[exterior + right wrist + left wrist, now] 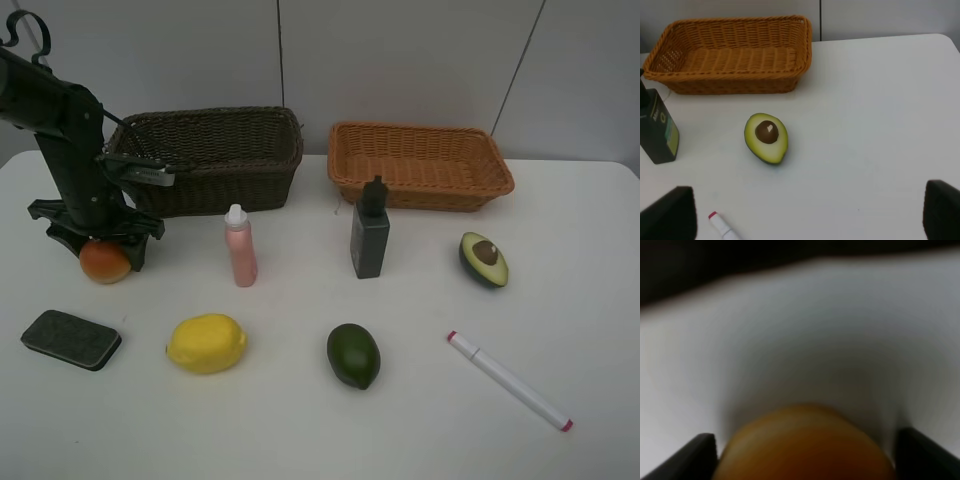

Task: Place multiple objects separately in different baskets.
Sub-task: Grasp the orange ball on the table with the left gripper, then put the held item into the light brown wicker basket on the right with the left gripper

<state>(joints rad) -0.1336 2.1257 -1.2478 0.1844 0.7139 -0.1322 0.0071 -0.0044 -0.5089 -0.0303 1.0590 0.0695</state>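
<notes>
My left gripper (pixel 98 248) is open and straddles the orange-red peach (pixel 104 263) on the table at the left. In the left wrist view the peach (pixel 805 445) sits between the fingers (pixel 690 457) with no clear gap on either side. My right gripper (pixel 805 212) is open and empty, above the table near the halved avocado (pixel 766 137) and the marker tip (pixel 722 227). The dark brown basket (pixel 230 185) and the tan basket (pixel 420 192) stand empty at the back. The right arm is out of the high view.
On the table lie a dark eraser (pixel 70 339), lemon (pixel 206 343), pink bottle (pixel 240 247), dark grey bottle (pixel 369 240), whole avocado (pixel 353 355), halved avocado (pixel 484 259) and white marker (pixel 510 380). The brown basket is just behind the left arm.
</notes>
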